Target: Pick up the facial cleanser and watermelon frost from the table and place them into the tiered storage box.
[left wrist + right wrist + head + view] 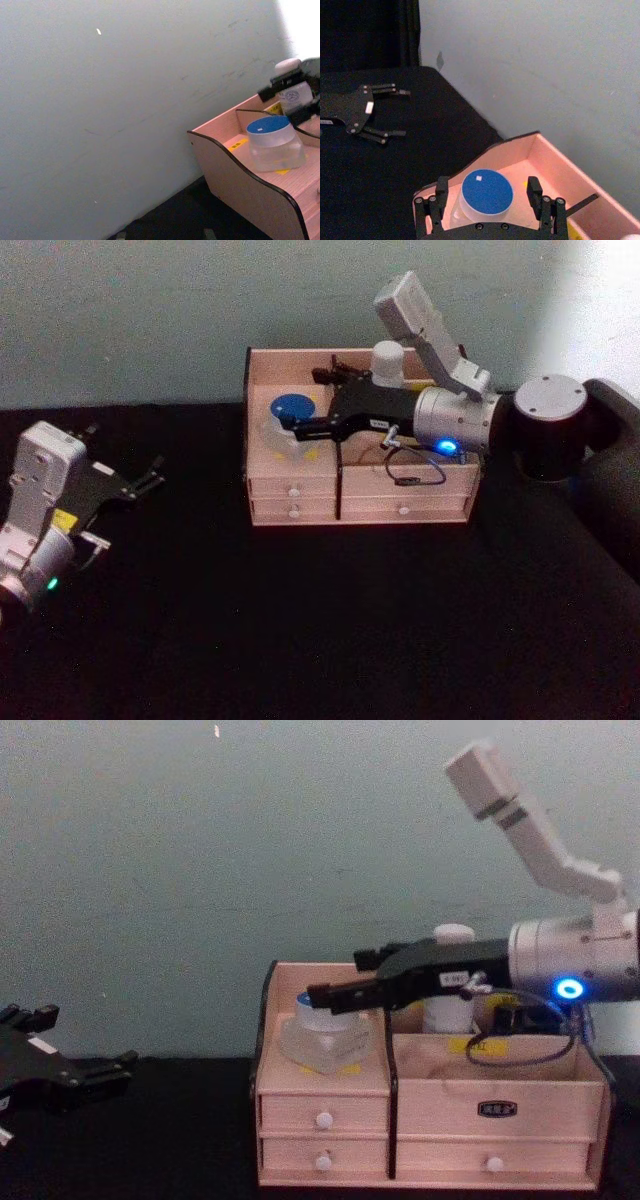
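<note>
The pale wooden tiered storage box [300,508] stands at the back of the black table. The watermelon frost [292,407], a clear jar with a blue lid, sits in its left compartment, also seen in the right wrist view [486,192]. My right gripper [295,428] reaches in from the right and is open, one finger [440,189] on each side of the jar with a gap. The facial cleanser [388,362], a white bottle, stands upright in the back right compartment [455,933]. My left gripper [150,478] rests open at the table's left.
A grey wall runs just behind the box. My right arm and its cable hang over the box's right compartment [500,1105]. Small drawers with white knobs [323,1120] face me. Black tabletop [320,640] stretches in front of the box.
</note>
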Robot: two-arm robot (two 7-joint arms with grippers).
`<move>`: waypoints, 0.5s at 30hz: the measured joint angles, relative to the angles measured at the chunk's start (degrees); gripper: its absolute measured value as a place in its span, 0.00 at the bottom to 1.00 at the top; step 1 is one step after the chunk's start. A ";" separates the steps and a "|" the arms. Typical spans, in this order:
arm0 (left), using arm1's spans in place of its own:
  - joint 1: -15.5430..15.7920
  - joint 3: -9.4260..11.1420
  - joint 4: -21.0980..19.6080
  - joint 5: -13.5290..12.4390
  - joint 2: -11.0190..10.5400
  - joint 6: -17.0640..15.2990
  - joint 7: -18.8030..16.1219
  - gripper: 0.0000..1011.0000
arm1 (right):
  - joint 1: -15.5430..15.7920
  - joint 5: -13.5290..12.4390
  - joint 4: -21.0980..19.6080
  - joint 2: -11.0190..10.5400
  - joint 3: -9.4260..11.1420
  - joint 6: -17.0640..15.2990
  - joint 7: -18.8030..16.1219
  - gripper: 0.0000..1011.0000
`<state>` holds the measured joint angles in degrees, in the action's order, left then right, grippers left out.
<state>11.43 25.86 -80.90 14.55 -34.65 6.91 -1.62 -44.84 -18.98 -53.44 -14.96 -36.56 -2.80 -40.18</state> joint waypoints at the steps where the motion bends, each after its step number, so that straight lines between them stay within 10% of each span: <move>1: 0.00 0.00 0.00 0.00 0.00 0.00 0.00 0.99 | 0.88 0.18 -2.16 -0.79 0.37 0.18 0.58 0.99; 15: 0.00 0.00 0.00 0.00 0.00 0.00 0.00 0.99 | 12.80 -4.76 -23.01 -11.74 5.53 -3.66 1.74 0.99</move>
<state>11.43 25.86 -80.90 14.55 -34.64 6.91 -1.62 -32.03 -23.74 -76.45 -26.70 -31.03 -6.45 -38.44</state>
